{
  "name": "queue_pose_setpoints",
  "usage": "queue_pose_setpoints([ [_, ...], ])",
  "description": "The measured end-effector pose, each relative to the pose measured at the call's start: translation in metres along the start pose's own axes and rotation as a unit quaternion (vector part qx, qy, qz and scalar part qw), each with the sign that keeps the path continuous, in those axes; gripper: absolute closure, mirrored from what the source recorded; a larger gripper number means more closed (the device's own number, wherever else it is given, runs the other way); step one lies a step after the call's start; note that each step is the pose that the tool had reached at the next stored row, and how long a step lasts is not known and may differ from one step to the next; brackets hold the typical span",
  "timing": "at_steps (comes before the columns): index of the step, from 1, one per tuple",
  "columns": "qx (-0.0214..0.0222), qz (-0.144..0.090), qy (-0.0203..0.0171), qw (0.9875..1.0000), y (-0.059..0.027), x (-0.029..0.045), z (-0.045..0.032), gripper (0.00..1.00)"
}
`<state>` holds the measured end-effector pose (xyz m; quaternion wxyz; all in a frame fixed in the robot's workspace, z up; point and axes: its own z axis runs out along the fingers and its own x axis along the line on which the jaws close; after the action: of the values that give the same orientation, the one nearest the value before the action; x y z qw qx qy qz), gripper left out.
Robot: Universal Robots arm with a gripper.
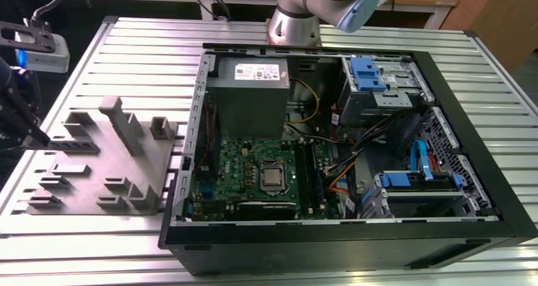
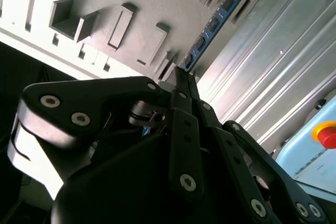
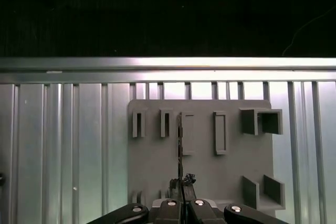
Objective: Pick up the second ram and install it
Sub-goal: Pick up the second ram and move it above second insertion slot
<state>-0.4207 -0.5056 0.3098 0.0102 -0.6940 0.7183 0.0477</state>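
The end effector (image 2: 184, 77) has its fingertips pressed together on one end of the second ram (image 2: 212, 24), a long, thin, blue-green memory stick with dark chips. In the second wrist view the stick reaches away from the tips over the grey plastic tray of upright blocks (image 1: 92, 172), at the exterior view's left on the ribbed metal worktop (image 1: 126, 34).

The stick has cleared its holder. The grip is at the very end, so I judge the carry wants a slow, steady move, keeping the stick level so it doesn't pivot in the tips.

To the right stands the open black tower case (image 1: 336, 248), with the green motherboard (image 1: 244, 172) and its black slots (image 1: 307, 172).
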Motion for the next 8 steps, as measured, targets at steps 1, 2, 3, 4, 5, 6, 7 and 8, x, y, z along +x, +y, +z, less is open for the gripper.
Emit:
queue_pose_setpoints([
  [1,0.0,0.0,-0.0003,1.0,0.0001,-0.0002,-0.0018,0.92],
  [2,0.0,0.0,-0.0006,1.0,0.0002,-0.0003,-0.0037,0.92],
  [3,0.0,0.0,-0.0008,1.0,0.0003,-0.0005,-0.0056,0.92],
  [4,0.0,0.0,-0.001,1.0,0.0004,-0.0006,-0.0076,0.92],
  [5,-0.0001,0.0,-0.0014,1.0,0.0005,-0.0008,-0.0096,0.92],
  [6,-0.0001,0.0,-0.002,1.0,0.0006,-0.0009,-0.0114,0.92],
  [7,-0.0001,0.0,-0.0026,1.0,0.0007,-0.0011,-0.0132,0.92],
  [8,-0.0001,0.0,-0.003,1.0,0.0008,-0.0013,-0.0154,0.92],
])
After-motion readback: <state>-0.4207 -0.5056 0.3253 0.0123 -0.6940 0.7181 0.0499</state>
